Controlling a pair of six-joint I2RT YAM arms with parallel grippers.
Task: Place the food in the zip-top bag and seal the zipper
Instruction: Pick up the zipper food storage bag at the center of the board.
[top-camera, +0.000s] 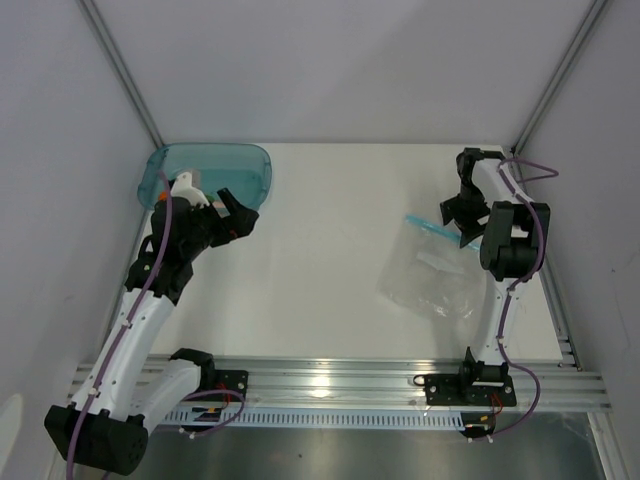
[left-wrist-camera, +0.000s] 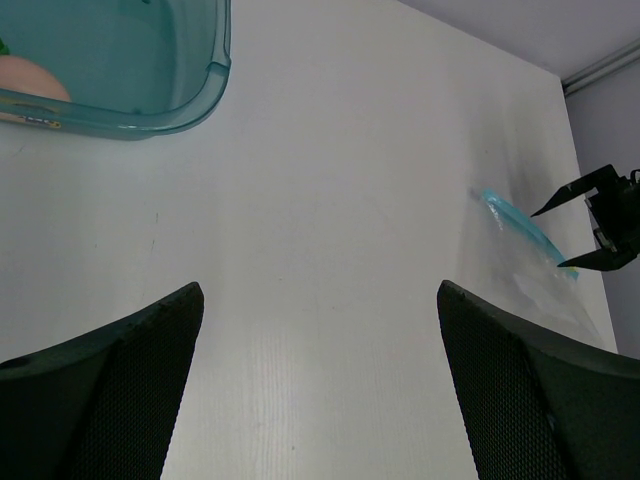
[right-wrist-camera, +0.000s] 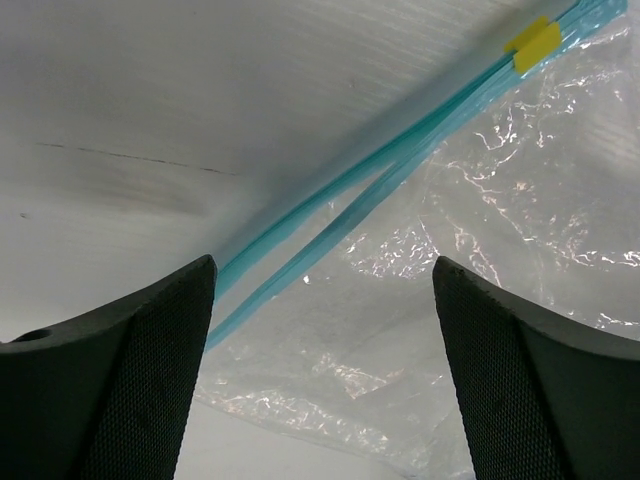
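The zip-top bag (top-camera: 432, 275) lies flat and crumpled on the table's right side, and nothing shows inside it. Its light-blue zipper (top-camera: 432, 228) runs along the far edge. In the right wrist view the zipper (right-wrist-camera: 400, 160) shows as two parted strips with a yellow tag (right-wrist-camera: 535, 42). My right gripper (top-camera: 458, 222) hovers open just over the bag's mouth (right-wrist-camera: 325, 290), holding nothing. My left gripper (top-camera: 235, 215) stands open and holds nothing (left-wrist-camera: 320, 300) beside the teal tub (top-camera: 215, 165). Of the food, a pale orange round piece (left-wrist-camera: 25, 85) and a green bit show inside the tub.
The teal translucent tub (left-wrist-camera: 190, 100) sits at the far left corner against the wall. Grey walls close in the table on the left, back and right. An aluminium rail (top-camera: 330, 380) carries both arm bases along the near edge.
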